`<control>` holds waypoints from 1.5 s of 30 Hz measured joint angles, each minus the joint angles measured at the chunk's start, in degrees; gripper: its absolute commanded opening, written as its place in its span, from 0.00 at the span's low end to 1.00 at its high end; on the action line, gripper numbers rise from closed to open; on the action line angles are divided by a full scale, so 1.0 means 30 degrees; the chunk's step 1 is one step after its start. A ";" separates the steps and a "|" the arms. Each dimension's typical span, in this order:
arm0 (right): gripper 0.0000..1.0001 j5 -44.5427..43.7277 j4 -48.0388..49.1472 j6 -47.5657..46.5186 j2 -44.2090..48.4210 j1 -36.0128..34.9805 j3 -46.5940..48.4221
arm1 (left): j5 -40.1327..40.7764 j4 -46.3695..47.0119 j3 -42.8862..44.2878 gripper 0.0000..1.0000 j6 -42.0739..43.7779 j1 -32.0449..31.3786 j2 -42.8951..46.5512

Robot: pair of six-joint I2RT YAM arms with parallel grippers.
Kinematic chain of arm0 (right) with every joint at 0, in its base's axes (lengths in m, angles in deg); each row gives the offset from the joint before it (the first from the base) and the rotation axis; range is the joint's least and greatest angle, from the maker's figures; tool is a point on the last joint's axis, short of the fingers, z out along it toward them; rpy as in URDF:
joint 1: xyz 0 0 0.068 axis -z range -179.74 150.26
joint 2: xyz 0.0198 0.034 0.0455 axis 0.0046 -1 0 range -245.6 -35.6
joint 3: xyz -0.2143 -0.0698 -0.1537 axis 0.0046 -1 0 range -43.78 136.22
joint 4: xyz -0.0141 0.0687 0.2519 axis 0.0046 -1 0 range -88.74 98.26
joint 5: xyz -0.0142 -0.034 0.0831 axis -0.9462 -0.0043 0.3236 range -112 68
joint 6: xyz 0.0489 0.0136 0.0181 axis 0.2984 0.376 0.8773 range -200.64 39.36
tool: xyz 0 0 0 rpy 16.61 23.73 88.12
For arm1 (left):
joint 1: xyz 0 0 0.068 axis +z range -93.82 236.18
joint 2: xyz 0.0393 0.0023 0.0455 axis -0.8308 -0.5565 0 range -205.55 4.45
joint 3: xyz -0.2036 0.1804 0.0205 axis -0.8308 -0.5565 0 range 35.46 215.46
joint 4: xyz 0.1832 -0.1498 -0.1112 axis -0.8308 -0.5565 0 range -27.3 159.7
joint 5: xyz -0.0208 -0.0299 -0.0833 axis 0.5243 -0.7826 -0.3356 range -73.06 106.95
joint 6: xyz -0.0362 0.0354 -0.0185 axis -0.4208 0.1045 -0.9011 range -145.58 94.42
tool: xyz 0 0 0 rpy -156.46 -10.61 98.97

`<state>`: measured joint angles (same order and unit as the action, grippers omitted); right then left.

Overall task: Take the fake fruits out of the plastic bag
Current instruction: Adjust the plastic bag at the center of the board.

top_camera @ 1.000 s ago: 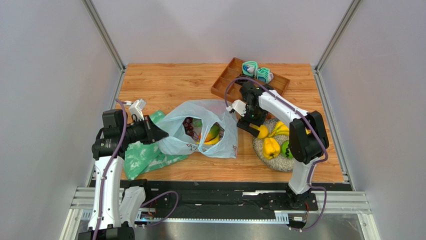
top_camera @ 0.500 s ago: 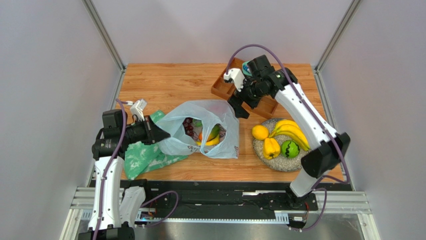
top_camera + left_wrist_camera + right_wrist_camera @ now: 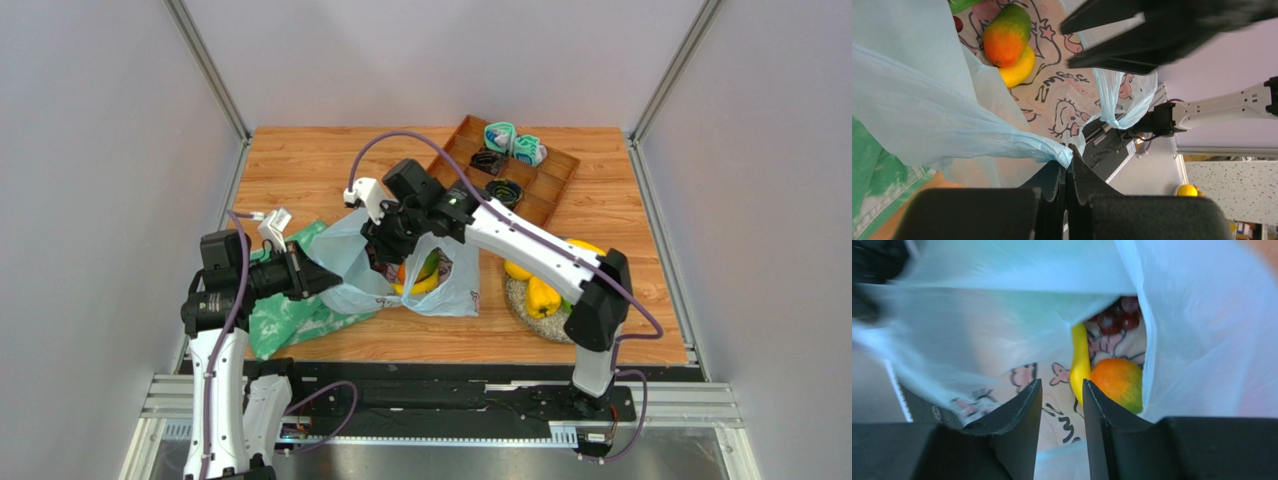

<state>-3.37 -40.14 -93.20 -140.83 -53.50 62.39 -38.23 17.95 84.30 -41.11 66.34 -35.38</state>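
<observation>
The pale-blue plastic bag (image 3: 450, 290) lies mid-table with its mouth held up. My left gripper (image 3: 1068, 150) is shut on the bag's left rim (image 3: 1052, 152); from above it shows at the bag's left side (image 3: 325, 280). My right gripper (image 3: 1062, 385) hangs at the bag's mouth (image 3: 385, 250), jaws apart with nothing between them. Inside lie a mango (image 3: 1117, 382), a yellow banana (image 3: 1079, 365) and purple grapes (image 3: 1117, 317). A lemon (image 3: 517, 270), a yellow pepper (image 3: 543, 297) and bananas (image 3: 585, 247) sit on the grey plate (image 3: 530, 322), partly hidden by the right arm.
A wooden compartment tray (image 3: 550, 190) with teal rolls (image 3: 515, 143) and dark rings stands at the back right. A green-and-white cloth (image 3: 285, 320) lies under the bag's left side, near the front edge.
The right arm swung from the plate, past the wooden tray, over to the bag's mouth, and its jaws narrowed. The left gripper kept its hold on the rim.
</observation>
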 measured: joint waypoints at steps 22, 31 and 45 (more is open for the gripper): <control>0.56 -0.4226 -0.5552 -0.5588 -0.4619 -0.0590 0.8000 | 0.0022 -0.3621 0.4561 0.00 0.2798 0.0291 0.3286; 0.56 -0.5311 -0.8524 -1.0768 -0.4685 0.0087 0.4758 | 0.0277 -0.3585 0.3861 0.00 0.2747 0.0291 0.3220; 1.00 -0.2739 -0.7796 -0.9143 0.0656 -0.0401 0.1858 | -0.0007 -0.2390 0.3861 0.00 0.1880 0.0291 0.1814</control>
<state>-11.59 -63.53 -120.63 -138.86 -54.70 67.97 -38.25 10.78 95.89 -35.47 67.21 -29.94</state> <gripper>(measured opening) 0.975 0.010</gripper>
